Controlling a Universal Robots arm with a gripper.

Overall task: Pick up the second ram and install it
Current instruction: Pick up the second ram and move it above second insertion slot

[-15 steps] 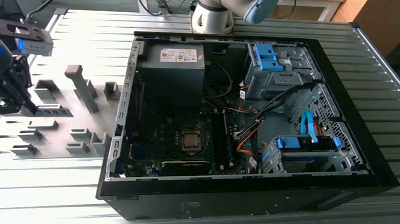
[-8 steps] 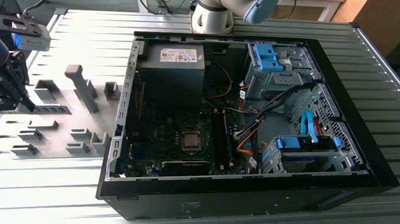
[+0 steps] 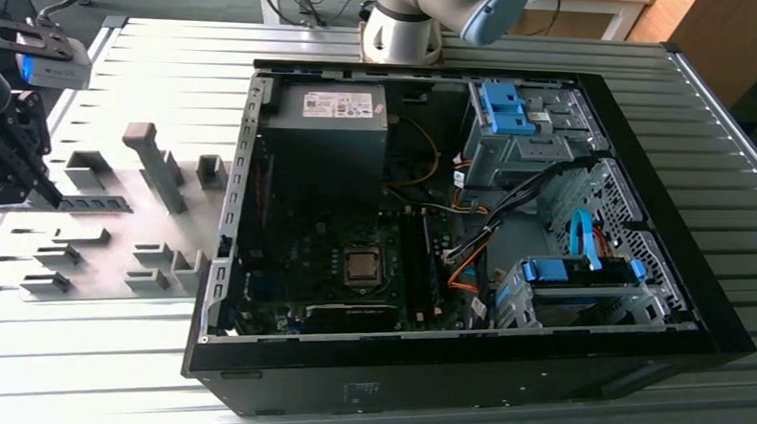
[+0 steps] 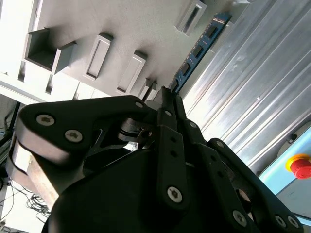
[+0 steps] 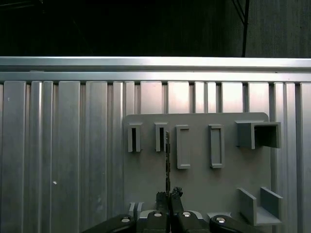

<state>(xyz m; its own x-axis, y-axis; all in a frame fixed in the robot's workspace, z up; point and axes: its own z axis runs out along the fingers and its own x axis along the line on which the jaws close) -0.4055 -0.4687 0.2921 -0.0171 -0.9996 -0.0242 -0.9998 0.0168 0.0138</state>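
Here, one tool (image 5: 168, 196) grips one ram (image 4: 197, 51).

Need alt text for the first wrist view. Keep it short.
The gripper is closed on the second ram, seen edge-on as a thin dark strip with a grey holder plate behind it. The plate carries several slotted holder blocks and lies on a ribbed aluminium table.

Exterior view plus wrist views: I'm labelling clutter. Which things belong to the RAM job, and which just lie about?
Job: second ram; gripper at its end; open computer case.
Lying about: grey holder blocks; red button.
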